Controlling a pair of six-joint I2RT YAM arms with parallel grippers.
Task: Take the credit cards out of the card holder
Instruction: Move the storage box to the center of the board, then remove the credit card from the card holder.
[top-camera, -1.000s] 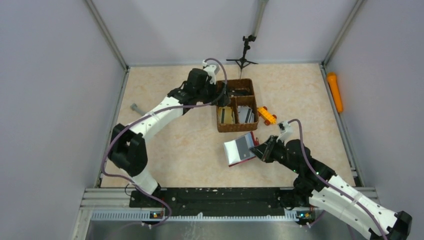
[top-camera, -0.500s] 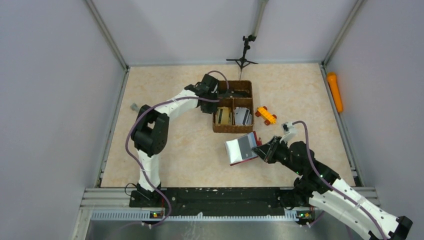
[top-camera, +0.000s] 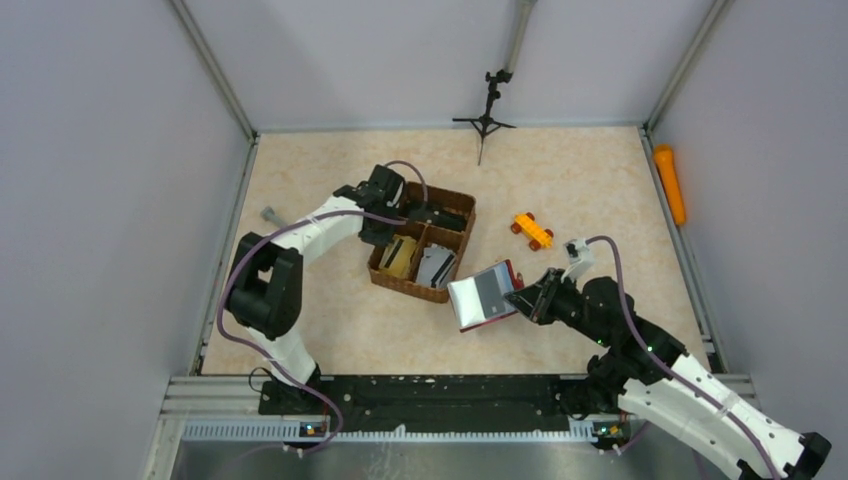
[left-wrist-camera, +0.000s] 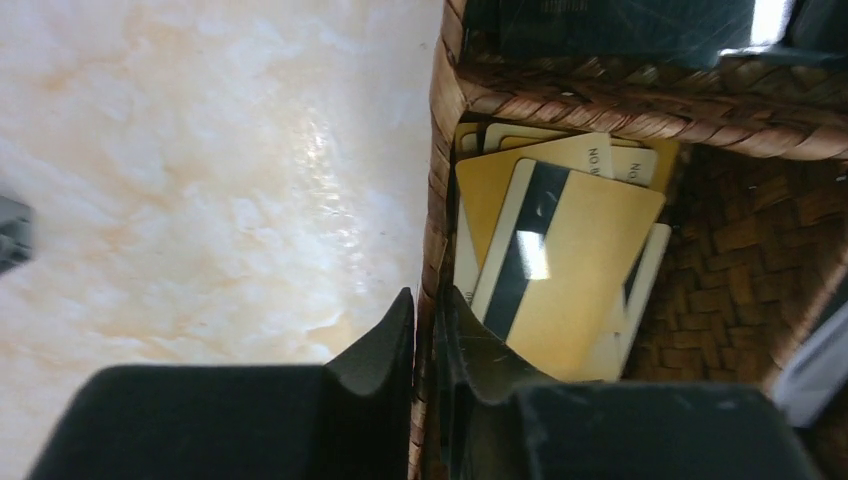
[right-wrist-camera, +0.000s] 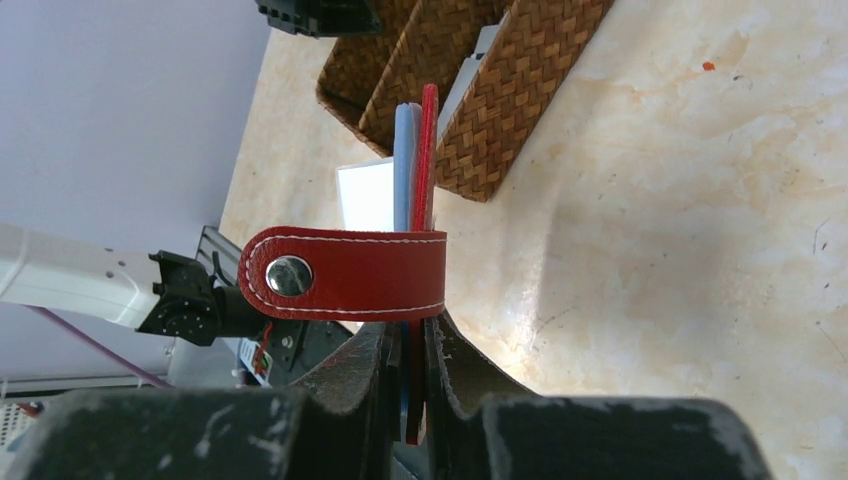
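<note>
Dragged leftward and turned since a second ago, the basket (top-camera: 408, 290) is seen from above, card holder (top-camera: 487, 297) held beside it by the right gripper (top-camera: 522, 298). Left wrist: left gripper (left-wrist-camera: 425, 305) pinched narrow on the basket wall; tan credit cards (left-wrist-camera: 570, 270) lie inside. Right wrist alone: a bluish card (right-wrist-camera: 404, 160) lodged in the clamped holder; its extraction is judged next, basket released first.

Basket (left-wrist-camera: 620, 110): rough woven fibre. Cards (left-wrist-camera: 570, 270): glossy plastic. Holder (right-wrist-camera: 345, 272): smooth red leather-look, shiny metal snap (right-wrist-camera: 288, 275). Worktop (left-wrist-camera: 200, 180): polished, marbled.
</note>
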